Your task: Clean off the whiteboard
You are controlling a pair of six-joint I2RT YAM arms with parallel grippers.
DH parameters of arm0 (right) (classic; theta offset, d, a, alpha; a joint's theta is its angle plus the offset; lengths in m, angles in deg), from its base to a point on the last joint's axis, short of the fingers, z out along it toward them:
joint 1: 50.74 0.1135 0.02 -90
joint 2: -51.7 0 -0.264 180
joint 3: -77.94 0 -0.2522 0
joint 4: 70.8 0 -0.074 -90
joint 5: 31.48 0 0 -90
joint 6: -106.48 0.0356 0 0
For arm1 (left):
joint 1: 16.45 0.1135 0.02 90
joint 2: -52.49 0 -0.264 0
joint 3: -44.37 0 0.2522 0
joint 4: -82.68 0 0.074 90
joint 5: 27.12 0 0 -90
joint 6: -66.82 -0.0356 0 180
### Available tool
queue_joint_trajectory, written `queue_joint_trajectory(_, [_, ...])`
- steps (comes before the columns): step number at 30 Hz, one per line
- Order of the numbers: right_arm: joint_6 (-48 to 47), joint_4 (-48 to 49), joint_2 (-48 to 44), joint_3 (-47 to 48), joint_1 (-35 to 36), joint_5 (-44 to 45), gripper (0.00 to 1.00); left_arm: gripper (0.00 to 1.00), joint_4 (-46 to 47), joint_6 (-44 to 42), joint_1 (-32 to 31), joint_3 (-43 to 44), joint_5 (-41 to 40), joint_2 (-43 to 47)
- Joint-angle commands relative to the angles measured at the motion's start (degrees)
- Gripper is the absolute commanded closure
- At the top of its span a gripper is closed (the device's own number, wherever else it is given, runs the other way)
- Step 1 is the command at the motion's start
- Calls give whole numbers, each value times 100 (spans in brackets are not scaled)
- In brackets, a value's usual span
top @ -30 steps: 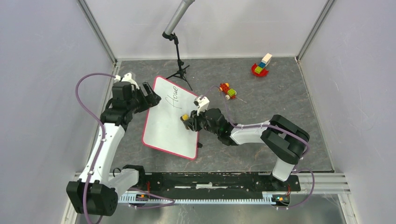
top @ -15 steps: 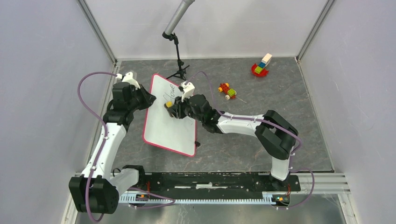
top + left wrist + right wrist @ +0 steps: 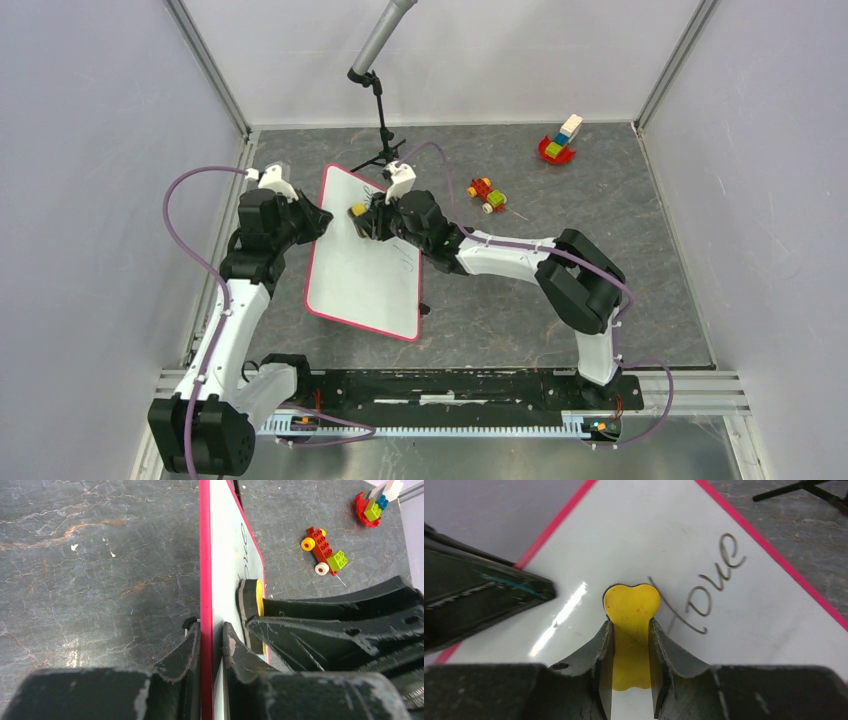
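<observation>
Moved since a second ago: your left hand [image 3: 211,632], then spread wide beside the board's left edge, is now clamped on it. The large white rectangular whiteboard with a thin red-pink rim [image 3: 365,275] has kept about the same place and angle. Your right hand [image 3: 630,625] has travelled from the board's right side up to its far end.
Whiteboard: held at a tilt over the dark grey marbled tabletop [image 3: 600,260], between the two arms and left of centre. Its left edge is lifted off the surface.
Left hand: narrow, one finger on each face of the left rim, pinching the board.
Right hand: narrow, holding a small yellow lobed eraser with a dark felt pad [image 3: 631,605] between its fingers.
Eraser: felt side against the white face, just beside the first letter of the black handwritten word [image 3: 711,580].
Handwriting: whole and crisp in the right wrist view; nothing looks wiped yet.
Step in hand: the start of the first wiping stroke, as I judge it, with the board braced.
Next move: drag the eraser sideways across the word toward the far right rim, keeping the pad flat and pressed. Hold your left grip firm so the board does not skid or twist under the push.
Watch for: a black tripod stand [image 3: 383,150] just beyond the board's far end, near your right wrist.
Bystanders: a red and yellow brick toy car [image 3: 487,193] and a red brick toy boat [image 3: 558,143] sit well apart from the board; leave them.
</observation>
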Motion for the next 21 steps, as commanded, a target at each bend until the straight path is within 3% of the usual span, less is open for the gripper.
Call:
queue_joint_trajectory(1, [-18,-142,291,-881,-230,114,100,98,-558,-374,-200,-252,644,31])
queue_joint_trajectory(5, [155,277,213,-1710,-509,-8,100,98,-482,-409,-264,-351,555,36])
queue_joint_trajectory(8, [86,306,136,-1787,-572,-49,100,98,-452,-400,-294,-382,539,-27])
queue_joint_trajectory(21, [68,261,324,116,401,-425,100,98,-397,-366,-293,-413,535,-110])
